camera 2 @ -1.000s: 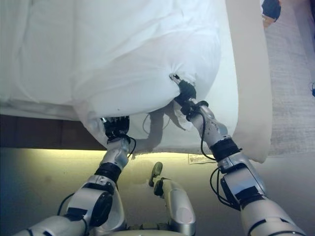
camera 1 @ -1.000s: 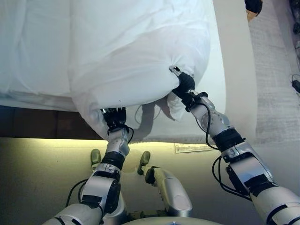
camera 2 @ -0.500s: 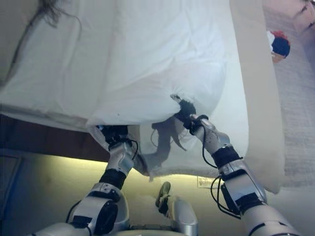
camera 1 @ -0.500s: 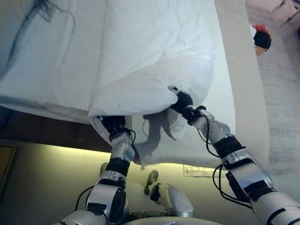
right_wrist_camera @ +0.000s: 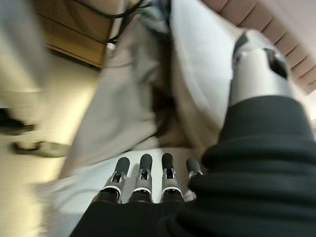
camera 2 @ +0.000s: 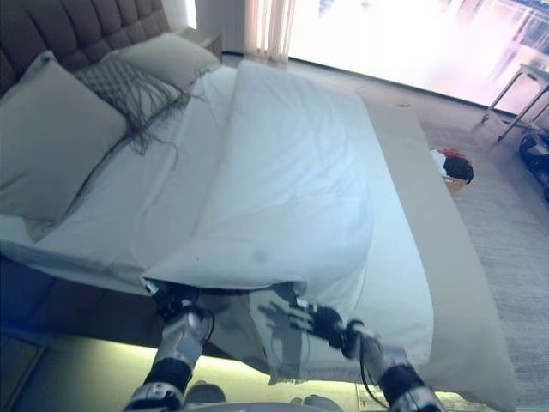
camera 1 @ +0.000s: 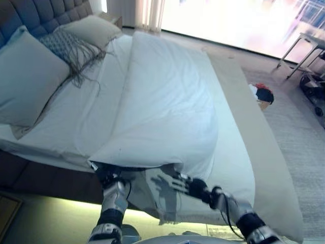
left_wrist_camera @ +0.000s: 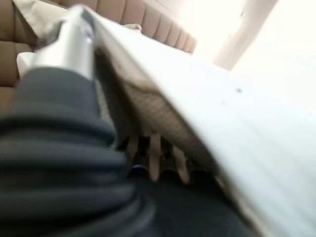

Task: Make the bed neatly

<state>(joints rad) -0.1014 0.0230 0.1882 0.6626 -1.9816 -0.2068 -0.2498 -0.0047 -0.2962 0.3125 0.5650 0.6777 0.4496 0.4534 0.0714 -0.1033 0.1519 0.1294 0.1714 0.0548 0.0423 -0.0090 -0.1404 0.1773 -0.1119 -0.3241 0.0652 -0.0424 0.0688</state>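
Duvet (camera 1: 167, 107) edge is the thing both hands are working at, and it lies directly over and ahead of the fingers at the near side of the bed (camera 1: 264, 168). The left hand (camera 1: 104, 173) sits tucked under the near left corner of the folded white cover; in its own wrist view the fingers (left_wrist_camera: 154, 159) run in under the cloth while the thumb lies along the upper face of the hem, yet the hand is wide open, not pinching the duvet, and the fingertips themselves are hidden. The right hand (camera 1: 189, 185) shows lower and further to the robot's right, just beneath the hanging hem, with its fingers (right_wrist_camera: 144, 173) spread and straight in its wrist view, curled round nothing; the cover hangs above it and apart from the fingers. So the left hand is the one with cloth lying over it, and the right is free beside it. From there outward, the duvet runs as a long doubled strip across the mattress, away from the robot toward the far side of the bed, so its long axis points away from both hands, with bare sheet (camera 1: 86, 117) exposed on the robot's left up to the pillows (camera 1: 28, 76) and the fringed throw (camera 1: 68, 51) by the headboard (camera 1: 35, 18). My judgement is that the fold must be drawn sideways toward the pillows, which the left hand is better placed to lead.
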